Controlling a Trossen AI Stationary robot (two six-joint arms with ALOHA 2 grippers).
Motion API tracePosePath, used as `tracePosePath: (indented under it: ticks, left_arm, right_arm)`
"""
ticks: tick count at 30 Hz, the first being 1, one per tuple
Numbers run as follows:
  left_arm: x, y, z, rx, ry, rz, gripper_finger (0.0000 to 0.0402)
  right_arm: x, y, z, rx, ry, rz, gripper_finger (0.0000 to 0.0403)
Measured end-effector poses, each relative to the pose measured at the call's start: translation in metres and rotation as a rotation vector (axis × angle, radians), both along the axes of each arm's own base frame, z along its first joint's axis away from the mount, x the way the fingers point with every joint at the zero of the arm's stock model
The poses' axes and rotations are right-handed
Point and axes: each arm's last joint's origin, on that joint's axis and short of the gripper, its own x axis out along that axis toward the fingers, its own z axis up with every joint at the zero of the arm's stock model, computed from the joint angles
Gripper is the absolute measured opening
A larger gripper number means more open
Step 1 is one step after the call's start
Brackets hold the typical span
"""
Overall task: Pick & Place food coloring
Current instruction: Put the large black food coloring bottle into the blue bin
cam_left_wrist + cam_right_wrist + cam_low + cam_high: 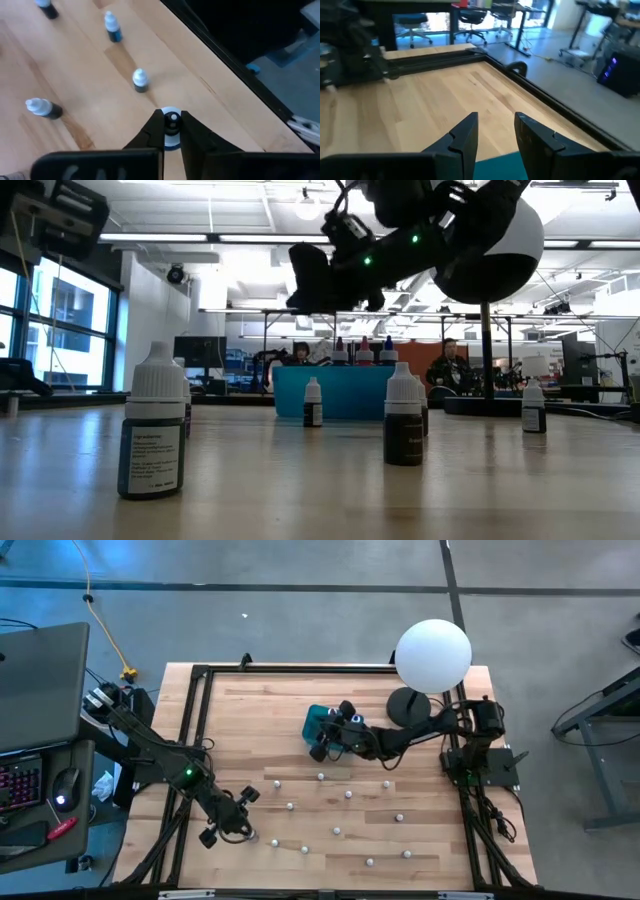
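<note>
Several tiny white-capped food coloring bottles (348, 794) stand scattered upright on the wooden table. More of them stand inside the teal box (322, 723), their caps (363, 348) showing above its rim. My left gripper (172, 126) is raised over the near left of the table (243, 828), shut around one blue bottle (171, 142). My right gripper (496, 129) hovers open above the teal box (496, 167) with nothing between its fingers; it also shows in the low view (330, 280). My left gripper pinches a blue food coloring bottle between its two fingers at the white cap (172, 118), one finger on each side. The fingers come down at it from above, slanting. The bottle is upright, and its blue base (171, 145) is off the table.
A big white globe lamp (432, 656) on a dark round base stands at the far right, beside my right arm. A black frame (190, 740) borders the table. Bare wood lies between the box and the far edge. People sit in the room beyond the table.
</note>
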Motion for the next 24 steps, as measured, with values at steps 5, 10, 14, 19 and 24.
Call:
tracePosePath:
  ticks: [5,10,14,19,24]
  left_arm:
    - [0.008,0.001,0.022,0.032,-0.111,0.158,0.0029]
    - [0.012,0.005,0.064,0.115,-0.218,0.281,0.0028]
    - [0.024,0.024,0.106,0.240,-0.336,0.422,0.0027]
    - [0.051,0.079,0.134,0.206,-0.387,0.689,0.0027]
    - [0.069,0.161,0.125,0.166,-0.357,1.002,0.0029]
  right_arm:
    - [-0.011,0.020,0.034,-0.113,0.010,0.052,0.0121]
    - [-0.038,0.040,0.081,-0.225,0.015,0.058,0.0121]
    - [-0.065,0.048,0.110,-0.198,0.022,0.076,0.0121]
    - [-0.094,0.050,0.117,-0.065,0.103,0.077,0.0121]
    - [-0.109,0.047,0.105,0.055,0.240,0.039,0.0121]
